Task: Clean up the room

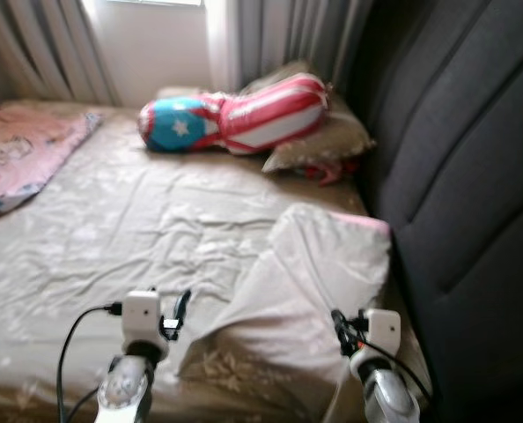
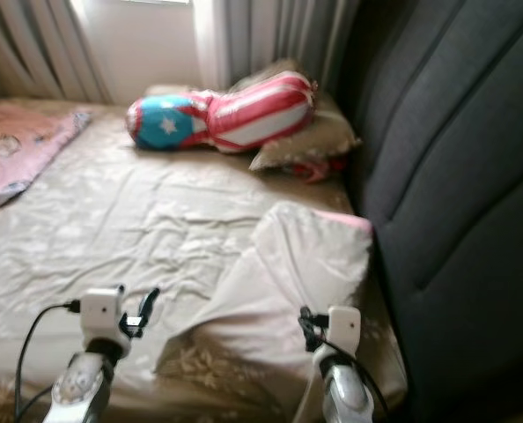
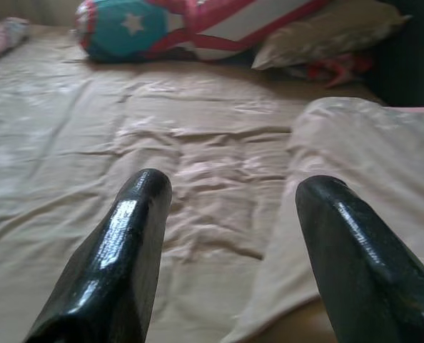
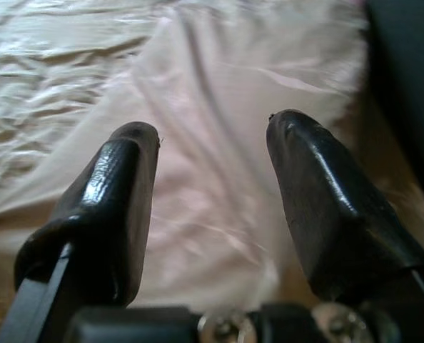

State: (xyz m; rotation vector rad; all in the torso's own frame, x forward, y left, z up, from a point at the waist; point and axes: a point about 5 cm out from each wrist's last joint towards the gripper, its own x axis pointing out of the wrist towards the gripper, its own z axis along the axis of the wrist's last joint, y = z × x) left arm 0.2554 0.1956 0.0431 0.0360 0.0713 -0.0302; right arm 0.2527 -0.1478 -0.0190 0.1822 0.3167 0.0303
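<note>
Bedding lay rumpled across the whole scene; at far left a pink blanket (image 1: 19,159) sat bunched on the beige sheet (image 1: 112,238), which ran creased toward the middle; over it hung the left gripper (image 3: 230,204), fingers (image 3: 126,243) spread wide with nothing between them, pointing across the sheet toward the far side of the bed; at the back, below the grey curtains (image 1: 279,35), a red, white and blue star-printed cushion (image 1: 235,115) leaned against a tan pillow (image 1: 327,141), with something small and red, too blurred to name, tucked just beneath that pillow; nearer the robot a pale pillow (image 1: 305,282) lay tilted beside the dark padded headboard (image 1: 473,194), its far corner edged in pink; the right gripper (image 4: 212,136) hovered just above that pillow, fingers (image 4: 119,193) apart and empty, though contact could not be judged from these angles.
</note>
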